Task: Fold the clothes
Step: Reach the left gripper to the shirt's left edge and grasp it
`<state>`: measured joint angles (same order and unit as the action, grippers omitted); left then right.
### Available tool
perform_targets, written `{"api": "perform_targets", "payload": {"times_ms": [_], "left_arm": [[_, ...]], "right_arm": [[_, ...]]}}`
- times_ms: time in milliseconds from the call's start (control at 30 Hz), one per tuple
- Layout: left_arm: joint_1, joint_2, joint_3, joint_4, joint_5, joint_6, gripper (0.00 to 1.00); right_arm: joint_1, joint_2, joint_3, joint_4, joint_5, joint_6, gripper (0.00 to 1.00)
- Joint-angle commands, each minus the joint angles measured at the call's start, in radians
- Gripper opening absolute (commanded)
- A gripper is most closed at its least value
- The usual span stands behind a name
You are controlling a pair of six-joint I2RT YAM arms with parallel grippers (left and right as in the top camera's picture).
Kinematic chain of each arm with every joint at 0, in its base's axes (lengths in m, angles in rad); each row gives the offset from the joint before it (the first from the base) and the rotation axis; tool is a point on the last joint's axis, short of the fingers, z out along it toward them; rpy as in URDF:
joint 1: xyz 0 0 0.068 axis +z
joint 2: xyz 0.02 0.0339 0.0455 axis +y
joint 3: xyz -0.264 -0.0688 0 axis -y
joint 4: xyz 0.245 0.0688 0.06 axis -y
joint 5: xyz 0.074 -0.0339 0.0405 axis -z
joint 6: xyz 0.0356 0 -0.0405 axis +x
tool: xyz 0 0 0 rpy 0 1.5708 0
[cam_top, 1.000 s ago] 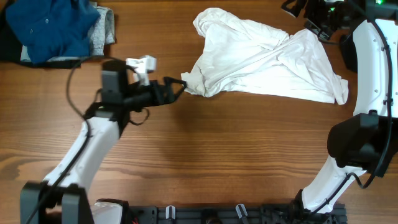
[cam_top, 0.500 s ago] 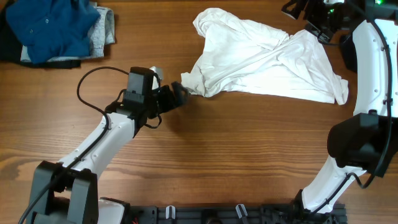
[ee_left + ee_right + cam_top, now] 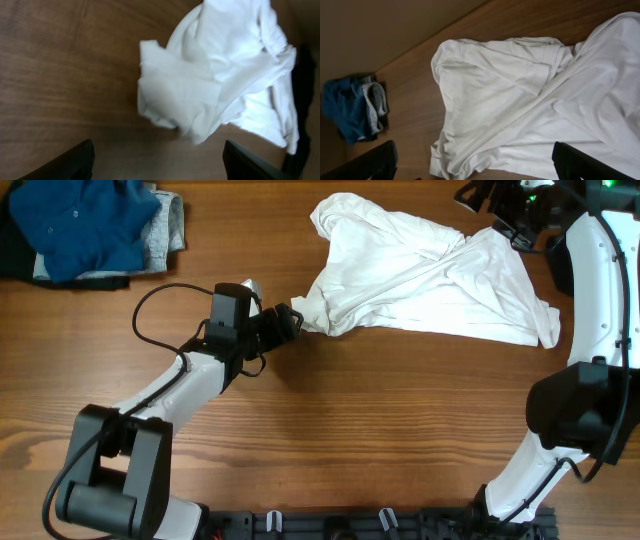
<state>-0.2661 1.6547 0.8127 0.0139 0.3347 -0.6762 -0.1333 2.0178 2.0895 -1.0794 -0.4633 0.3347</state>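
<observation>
Swinging in from the table's left side, the left arm has brought its wrist closer to the cloth than a second ago. The shirt and the right arm lie where they did.

At the far left back corner sits a pile that is not in play: a blue garment [image 3: 85, 225] on top, a grey garment [image 3: 172, 225] at its right edge, and a black garment [image 3: 15, 258] beneath.

Next comes the left gripper [image 3: 288, 321], low over the wooden table [image 3: 350, 430]. Its claw stands wide and holds nothing. In the wrist view the two fingers [image 3: 82, 161] frame a bunched corner [image 3: 170, 100] just ahead of them.

The white T-shirt [image 3: 420, 275] lies crumpled across the right back of the table, well apart from the pile. No lettering shows.

The right gripper [image 3: 487, 207] hovers over the shirt's far right edge, its claw also spread and empty.

The step looks like taking hold of that corner so the shirt can be spread flat. To do it well, the left claw should:

- slide forward until the bunch sits fully between the fingers
- close on one hem edge rather than the whole wad
- stay low enough to catch the bottom layer

Pinching several layers would likely drag the shirt instead of opening it.
</observation>
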Motion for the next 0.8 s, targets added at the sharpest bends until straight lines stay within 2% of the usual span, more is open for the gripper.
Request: {"api": "perform_targets", "payload": {"times_ms": [0, 133, 300, 533, 767], "left_arm": [[0.002, 0.038, 0.013, 0.052, 0.016, -0.053, 0.82], [0.000, 0.078, 0.013, 0.113, 0.017, -0.100, 0.80], [-0.012, 0.142, 0.013, 0.226, 0.092, -0.154, 0.81], [-0.019, 0.175, 0.057, 0.233, 0.140, -0.208, 0.79], [-0.046, 0.175, 0.065, 0.234, 0.101, -0.208, 0.78]], "right_arm": [[0.006, 0.021, -0.004, -0.007, 0.034, -0.023, 1.00], [0.007, 0.021, -0.004, -0.010, 0.057, -0.024, 1.00], [0.008, 0.021, -0.004, -0.010, 0.068, -0.025, 1.00], [0.009, 0.021, -0.004, -0.011, 0.068, -0.028, 1.00], [0.009, 0.021, -0.004, -0.010, 0.068, -0.029, 1.00]]}}
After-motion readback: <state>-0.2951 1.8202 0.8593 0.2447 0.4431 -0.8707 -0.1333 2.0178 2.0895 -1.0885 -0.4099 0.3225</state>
